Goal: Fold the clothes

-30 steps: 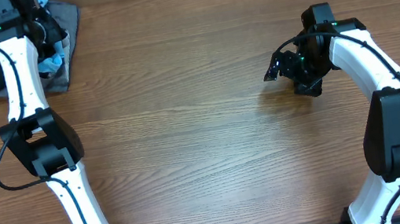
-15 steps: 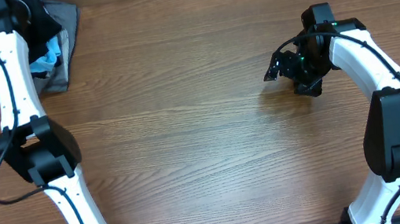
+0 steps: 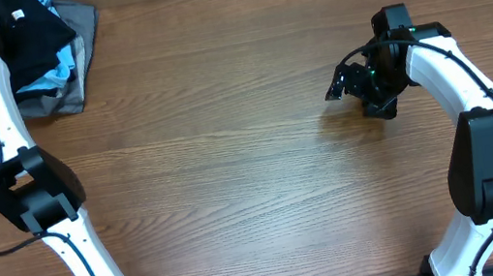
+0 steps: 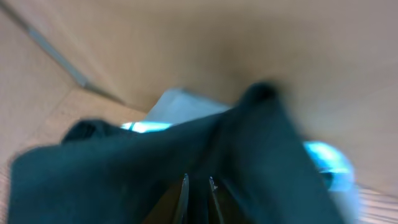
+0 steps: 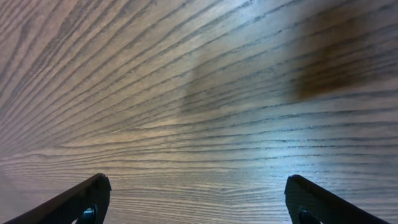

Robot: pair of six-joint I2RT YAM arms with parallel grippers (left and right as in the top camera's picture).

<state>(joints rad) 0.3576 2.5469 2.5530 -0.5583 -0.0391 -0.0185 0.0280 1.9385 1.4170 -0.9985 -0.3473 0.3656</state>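
Left tool (image 4: 198, 182) farther left now, seemingly pinched on black T-shirt (image 3: 38, 37); right tool (image 5: 196, 182) wide open.

A brown wood-grain counter (image 3: 230, 160) fills the overhead view. At its far left corner lies a grey garment (image 3: 86, 35), flat on the wood, with one edge showing on the right and a strip along the near side. A light blue shirt (image 3: 62, 66) lies on top of it, touching it. The left wrist view is blurred and shows mostly dark cloth, with a few bright blue patches. In the right wrist view the grain runs slantwise, with a darker patch (image 5: 329, 68) at the upper right.
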